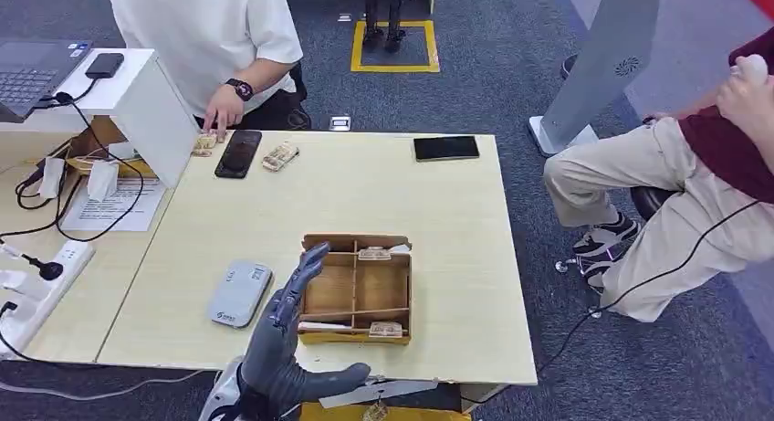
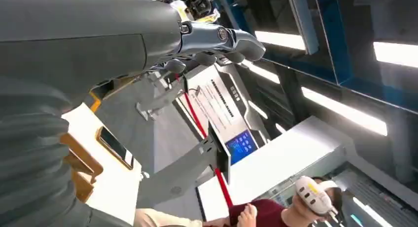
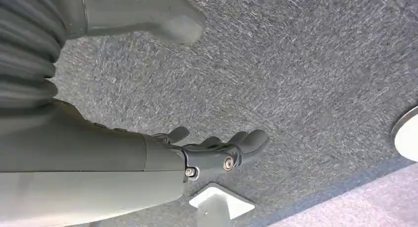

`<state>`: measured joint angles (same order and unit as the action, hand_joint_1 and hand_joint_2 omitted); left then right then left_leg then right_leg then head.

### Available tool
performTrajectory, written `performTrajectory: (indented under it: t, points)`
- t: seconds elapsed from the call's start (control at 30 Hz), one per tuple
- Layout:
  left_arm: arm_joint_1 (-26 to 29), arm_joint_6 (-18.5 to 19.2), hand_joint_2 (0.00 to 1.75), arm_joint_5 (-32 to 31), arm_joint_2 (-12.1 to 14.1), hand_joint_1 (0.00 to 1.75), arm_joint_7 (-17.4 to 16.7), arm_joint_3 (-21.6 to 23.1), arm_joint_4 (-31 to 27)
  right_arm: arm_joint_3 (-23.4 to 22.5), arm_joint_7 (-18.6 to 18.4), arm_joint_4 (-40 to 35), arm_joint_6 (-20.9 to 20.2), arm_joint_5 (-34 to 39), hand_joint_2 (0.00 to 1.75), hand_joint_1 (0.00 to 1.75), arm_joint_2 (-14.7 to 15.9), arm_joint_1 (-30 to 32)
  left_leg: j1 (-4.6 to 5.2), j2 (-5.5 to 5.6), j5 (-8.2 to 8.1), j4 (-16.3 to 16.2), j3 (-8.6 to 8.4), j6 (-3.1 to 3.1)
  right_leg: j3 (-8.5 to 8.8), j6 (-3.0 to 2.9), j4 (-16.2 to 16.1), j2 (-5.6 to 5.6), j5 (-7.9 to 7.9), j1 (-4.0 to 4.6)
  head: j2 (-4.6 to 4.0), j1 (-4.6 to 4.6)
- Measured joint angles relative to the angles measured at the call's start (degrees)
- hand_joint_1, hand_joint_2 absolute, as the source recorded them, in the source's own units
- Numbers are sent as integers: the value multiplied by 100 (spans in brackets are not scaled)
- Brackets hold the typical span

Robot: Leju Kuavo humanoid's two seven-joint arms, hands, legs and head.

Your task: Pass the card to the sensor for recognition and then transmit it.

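A wooden tray with several compartments stands near the table's front edge. Small cards lie in it: one at its far side, one at its near right corner. The grey card sensor lies flat just left of the tray. My left hand is raised over the front edge between sensor and tray, fingers stretched forward, thumb out to the right, holding nothing. The left wrist view shows the same fingers extended and a tray corner. My right hand hangs over grey carpet, loosely spread and empty.
A person in white sits at the table's far side, one hand by a black phone and more small cards. A second phone lies far right. A seated person is to the right. Cables and a power strip sit left.
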<state>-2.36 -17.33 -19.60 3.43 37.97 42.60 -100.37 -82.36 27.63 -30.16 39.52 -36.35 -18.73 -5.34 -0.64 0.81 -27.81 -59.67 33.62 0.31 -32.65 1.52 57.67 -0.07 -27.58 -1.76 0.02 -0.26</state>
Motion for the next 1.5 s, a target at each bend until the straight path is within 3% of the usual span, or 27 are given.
performTrajectory:
  t: [0.23, 0.57, 0.77, 1.2, 1.5]
  points:
    - [-76, -464, 175, -1069, -46, 0, -768, 24, 358, 111, 13, -57, 2, -207, 175, 0, 0, 77, 1, 0, 0, 0, 0, 0, -2, 0, 0, 0, 0, -1, 0, -4]
    - [-399, -337, 175, -1882, -114, 0, -868, 195, 896, -79, 234, -247, 2, -962, 175, 0, -11, 153, 0, 0, 0, 0, 0, 0, -2, 0, 0, 1, 0, 0, 0, -2]
    - [-649, -228, 175, -2902, -70, 0, -1354, 441, 1202, 22, 216, -468, -7, -885, 175, 0, -20, 275, 0, 1, 0, 0, 2, 0, -2, 0, 0, 1, 0, -1, 0, -2]
    - [-912, -60, 175, -3109, 0, 0, -1480, 678, 1495, 386, 107, -695, -2, -710, 175, 0, -20, 420, 1, -1, 0, 0, 1, 0, -4, 0, 0, 2, 0, -1, 0, 0]
    - [-1119, 91, 175, -3352, -13, 0, -1694, 852, 1757, 942, -297, -839, 2, -496, 175, 0, -15, 489, 1, -7, 0, -1, 0, 0, -8, 0, 0, 8, 1, -1, 0, 0]
